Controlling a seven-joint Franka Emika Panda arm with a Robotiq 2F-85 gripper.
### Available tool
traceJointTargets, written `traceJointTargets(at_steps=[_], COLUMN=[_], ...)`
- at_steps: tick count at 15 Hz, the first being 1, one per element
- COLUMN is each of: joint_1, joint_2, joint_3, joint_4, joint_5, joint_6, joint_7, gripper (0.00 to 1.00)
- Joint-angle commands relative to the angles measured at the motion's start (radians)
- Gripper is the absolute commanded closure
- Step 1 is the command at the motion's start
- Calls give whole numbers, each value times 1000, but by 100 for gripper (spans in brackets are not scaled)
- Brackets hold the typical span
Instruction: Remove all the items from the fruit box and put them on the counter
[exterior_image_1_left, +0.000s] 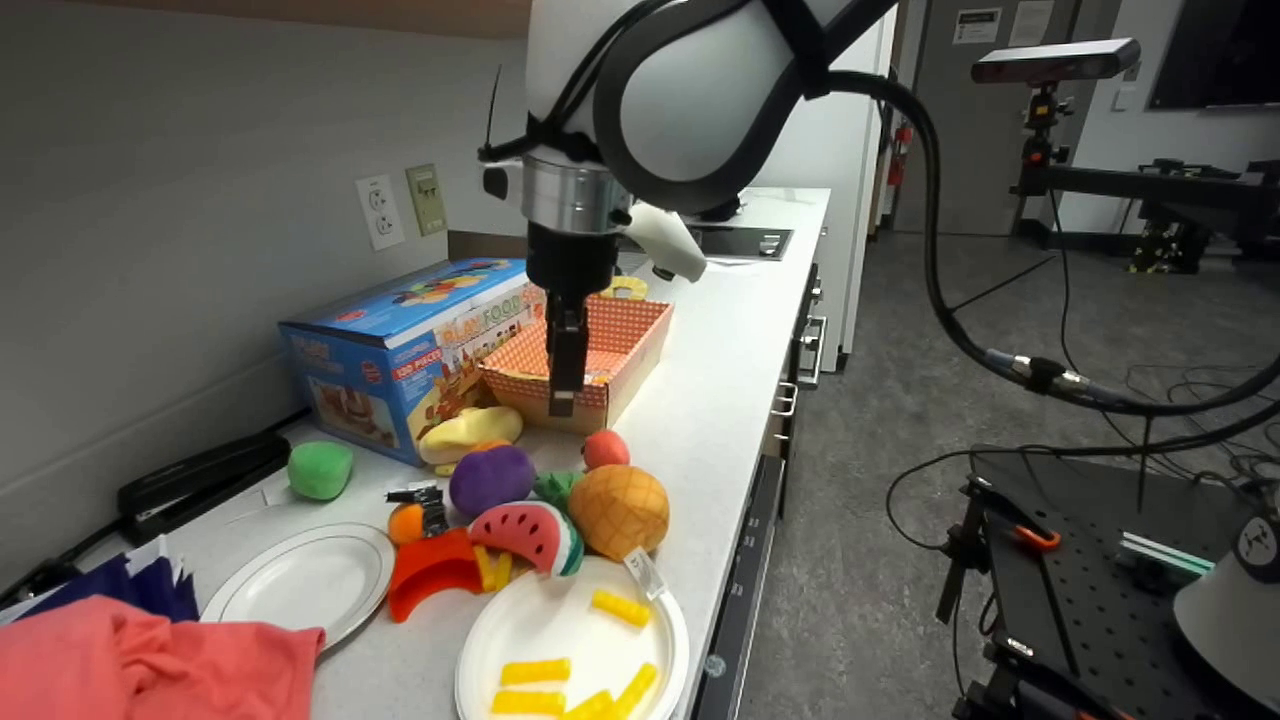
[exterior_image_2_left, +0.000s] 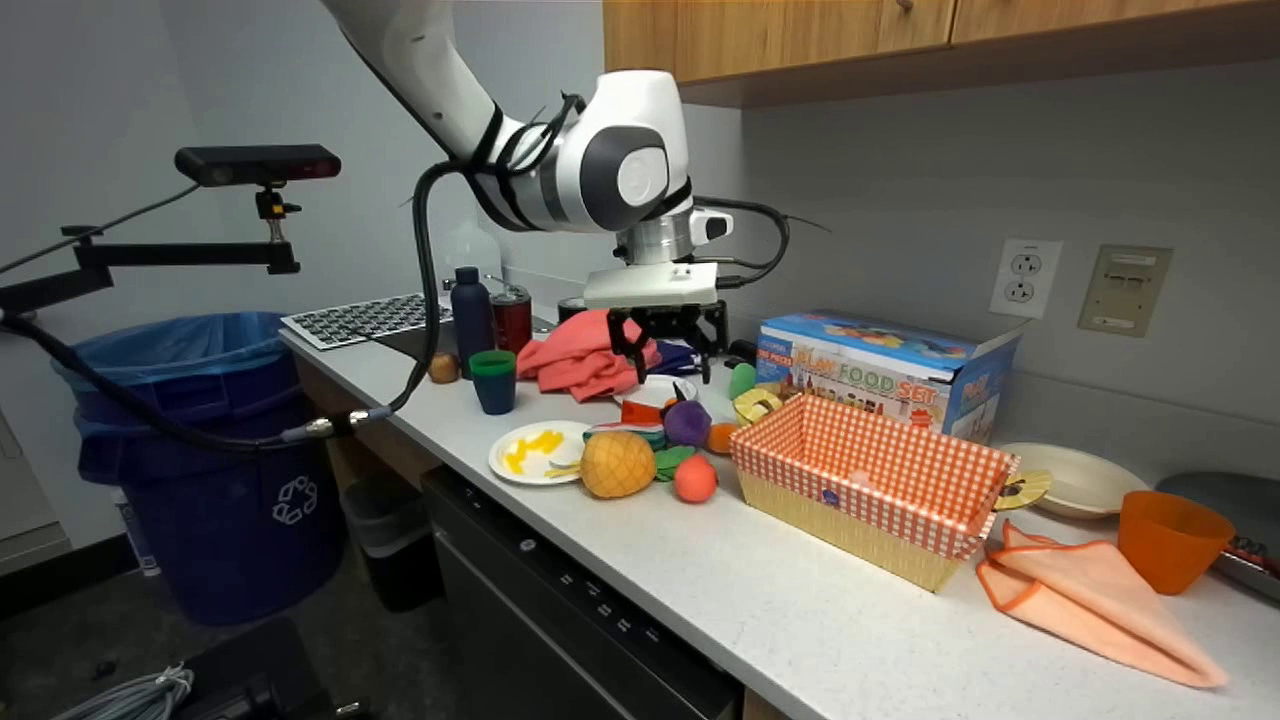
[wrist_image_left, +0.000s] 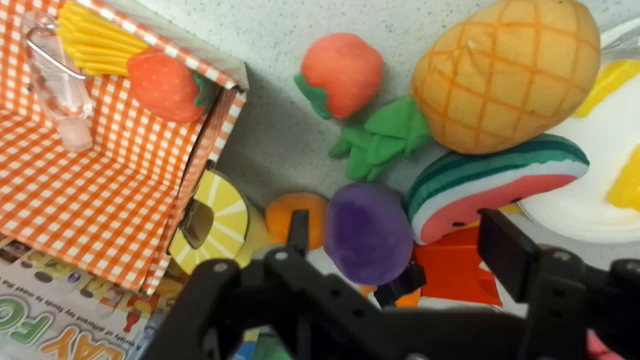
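Wrist view: jaws apart, gripper (wrist_image_left: 393, 227) hung over purple fruit (wrist_image_left: 369, 232); pineapple (wrist_image_left: 507, 75) sat at its one o'clock, basket (wrist_image_left: 100, 200) ten, strawberry (wrist_image_left: 164, 86) inside.

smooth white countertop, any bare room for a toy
Free: the countertop patch bounded by the orange-checked rectangular basket, peach cloth napkin and front edge; a smaller gap between basket and round red plush fruit. Crowded: around the golden plush pineapple and purple round plush fruit.

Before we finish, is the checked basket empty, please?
Not empty: the wrist view shows a strawberry and a yellow piece inside the basket.
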Motion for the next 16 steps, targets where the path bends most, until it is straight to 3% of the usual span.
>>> traceJointTargets(at_steps=[1, 11, 12, 16], joint_1=[-6, 44, 44, 54], joint_2=[-128, -393, -319, -363], joint_3=[0, -48, -44, -58], joint_4=[-79, -262, -200, -241], joint_5=[63, 263, 203, 222], joint_6=[1, -15, -4, -4], joint_7=[-32, -168, -103, -125], gripper=[0, 0, 0, 0])
